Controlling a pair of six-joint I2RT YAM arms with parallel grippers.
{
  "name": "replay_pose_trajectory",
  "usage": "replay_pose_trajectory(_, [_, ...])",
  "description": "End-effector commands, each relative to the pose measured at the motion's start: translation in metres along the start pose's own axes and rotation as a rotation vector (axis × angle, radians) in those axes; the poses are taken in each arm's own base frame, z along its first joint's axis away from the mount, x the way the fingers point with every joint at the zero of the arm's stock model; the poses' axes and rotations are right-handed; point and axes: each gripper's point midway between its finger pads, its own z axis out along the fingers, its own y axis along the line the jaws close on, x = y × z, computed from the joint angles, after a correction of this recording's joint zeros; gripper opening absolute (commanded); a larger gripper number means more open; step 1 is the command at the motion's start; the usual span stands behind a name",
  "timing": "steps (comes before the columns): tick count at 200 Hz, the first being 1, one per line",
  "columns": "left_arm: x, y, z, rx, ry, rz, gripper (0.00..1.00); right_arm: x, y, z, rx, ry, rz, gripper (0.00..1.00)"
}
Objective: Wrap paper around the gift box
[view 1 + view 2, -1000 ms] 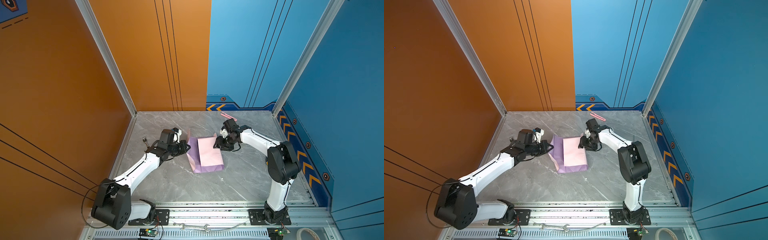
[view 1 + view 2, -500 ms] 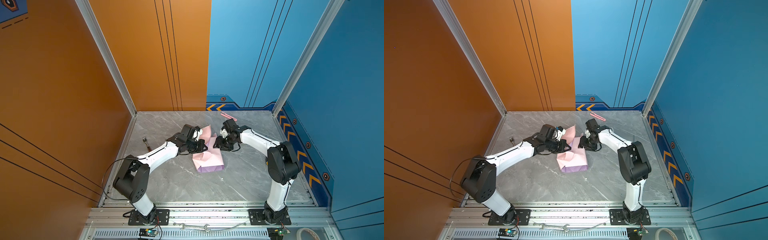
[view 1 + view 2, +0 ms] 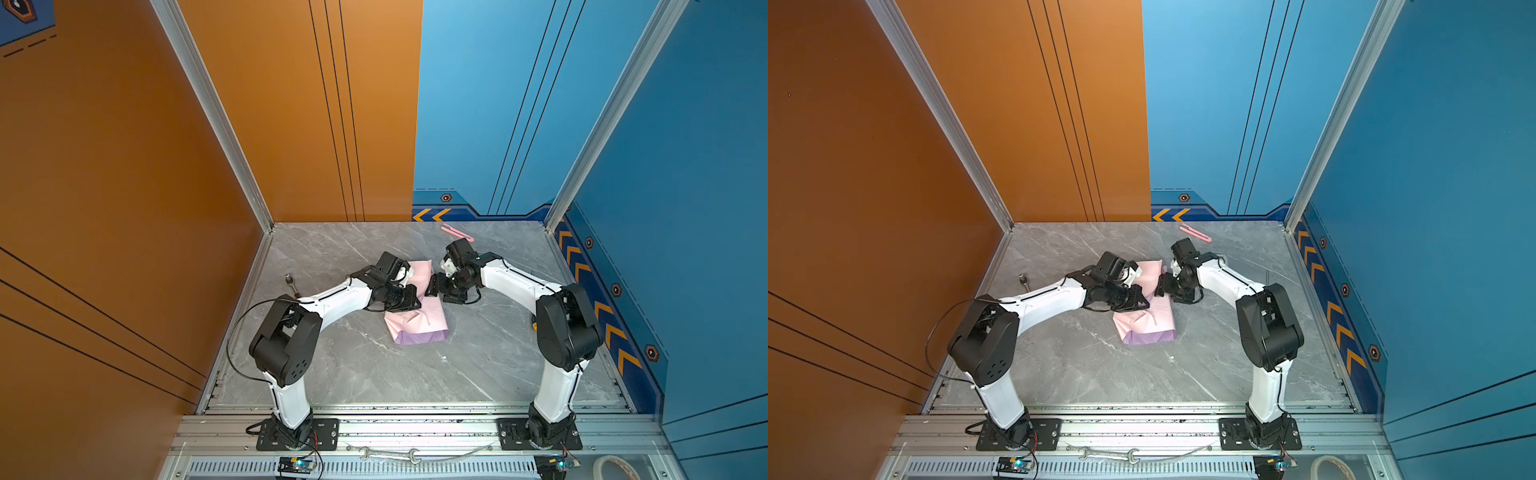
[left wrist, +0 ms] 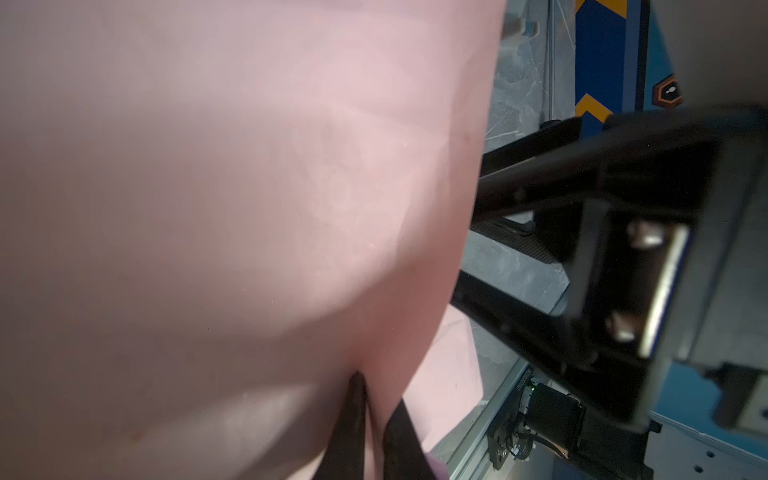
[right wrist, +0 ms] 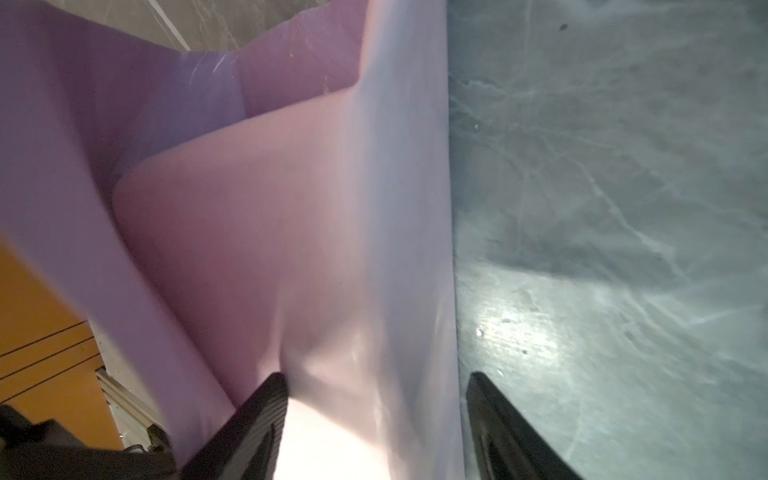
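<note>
Marble table (image 3: 353, 365); paper (image 3: 419, 324) mid-fold. Left jaws pinch its flap, right jaws wide. Next, likely: right grips edge.

Paper (image 3: 419, 324): thin, creased, matt; pale pink face, lilac reverse. Table (image 3: 374, 374): smooth grey marble-pattern surface with slight sheen. Front rail (image 3: 415, 430): bare ribbed metal.
</note>
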Motion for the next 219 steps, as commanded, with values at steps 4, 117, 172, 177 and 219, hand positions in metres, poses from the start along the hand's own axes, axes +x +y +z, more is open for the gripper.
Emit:
replay_pose_trajectory(4, [0.002, 0.008, 0.006, -0.039, 0.029, -0.007, 0.11, -0.011, 0.011, -0.037, -0.037, -0.096, 0.002, 0.77])
replay_pose_trajectory(117, [0.002, 0.007, 0.006, -0.054, 0.045, 0.007, 0.14, -0.029, 0.023, -0.01, -0.079, -0.056, 0.053, 0.82])
replay_pose_trajectory(172, [0.002, 0.005, 0.005, -0.065, 0.045, 0.021, 0.19, -0.026, 0.008, 0.003, -0.014, -0.017, 0.072, 0.79])
replay_pose_trajectory(177, [0.001, 0.005, 0.005, -0.065, 0.044, 0.023, 0.2, -0.025, 0.005, 0.004, 0.001, -0.012, 0.074, 0.78])
replay_pose_trajectory(219, [-0.005, -0.005, 0.002, -0.046, 0.029, 0.035, 0.27, -0.019, -0.009, 0.011, 0.057, 0.0, 0.082, 0.67])
